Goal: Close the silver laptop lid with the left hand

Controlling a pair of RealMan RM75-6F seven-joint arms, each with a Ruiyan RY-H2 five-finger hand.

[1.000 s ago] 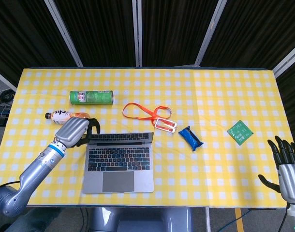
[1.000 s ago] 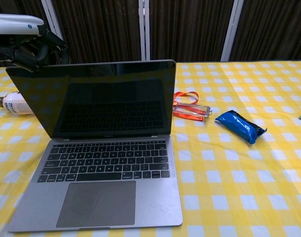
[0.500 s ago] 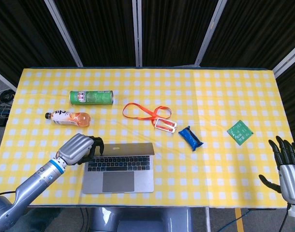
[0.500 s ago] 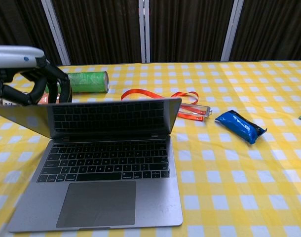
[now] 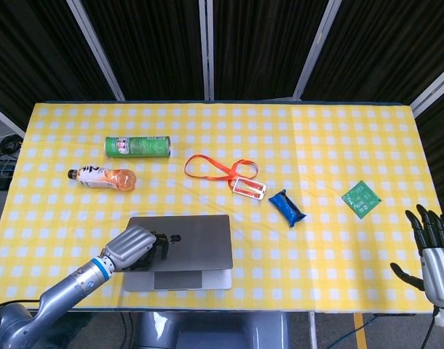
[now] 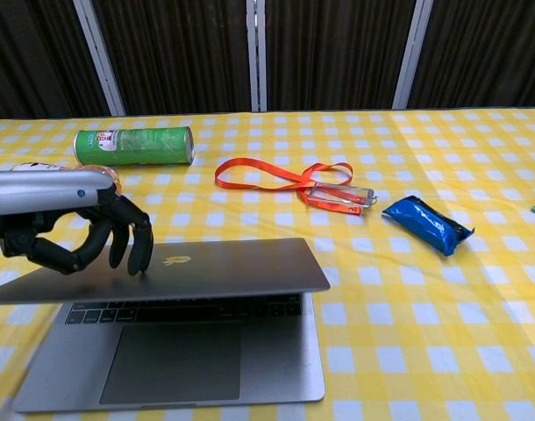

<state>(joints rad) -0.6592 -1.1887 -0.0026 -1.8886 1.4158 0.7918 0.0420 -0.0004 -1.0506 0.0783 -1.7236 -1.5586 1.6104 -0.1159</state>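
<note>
Silver laptop lid (image 6: pixel 215 267) nearly down, still a little above keyboard, at near edge of worktop (image 5: pixel 331 145). Left hand (image 6: pixel 92 237) pressing fingertips on lid, fingers curled. Right hand (image 5: pixel 433 247) spread, well right of laptop.

Tabletop (image 5: pixel 338 138): yellow-and-white check cloth. Laptop (image 5: pixel 196 240): silver lid, darker grey base, black keys in the chest view. Left hand (image 5: pixel 135 247): silver back, black fingers (image 6: pixel 131 246), blue ring at the wrist. Right hand (image 5: pixel 434 251): silver palm, black fingers. Chip can (image 5: pixel 137 147): green, white-and-red label. Bottle (image 5: pixel 102 177): orange, white label, black cap. Lanyard (image 5: pixel 220 169): orange. Snack packet (image 5: pixel 288 207): blue. Small square card (image 5: pixel 362 198): green with white print. Backdrop: black curtain, grey poles.
</note>
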